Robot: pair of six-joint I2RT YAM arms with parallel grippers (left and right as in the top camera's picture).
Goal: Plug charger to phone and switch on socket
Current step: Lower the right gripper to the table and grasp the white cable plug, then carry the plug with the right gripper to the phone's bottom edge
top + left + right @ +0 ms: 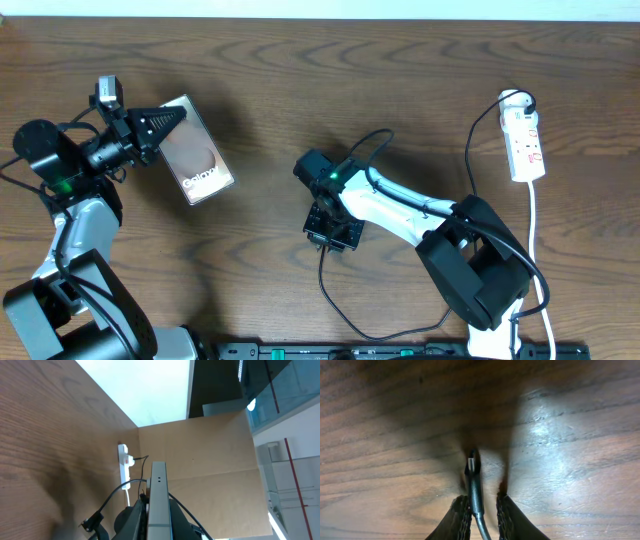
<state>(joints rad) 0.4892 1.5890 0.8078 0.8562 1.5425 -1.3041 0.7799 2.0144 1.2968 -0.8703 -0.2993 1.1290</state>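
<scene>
- left gripper [168,121] is clenched on one short end of the phone [197,152], at the left side of the table [300,80]
- in the left wrist view i see the phone [158,502] edge-on between the jaws
- right gripper [482,499] points down at the table middle, jaws narrowly apart
- charger [475,491] lies between them, plug tip just ahead of the fingertips
- a gap shows beside the cable on one side, so i cannot tell if it is pinched
- overhead, charger [325,287] cable loops toward the near edge
- socket [526,142] sits far right, well apart from both grippers
</scene>
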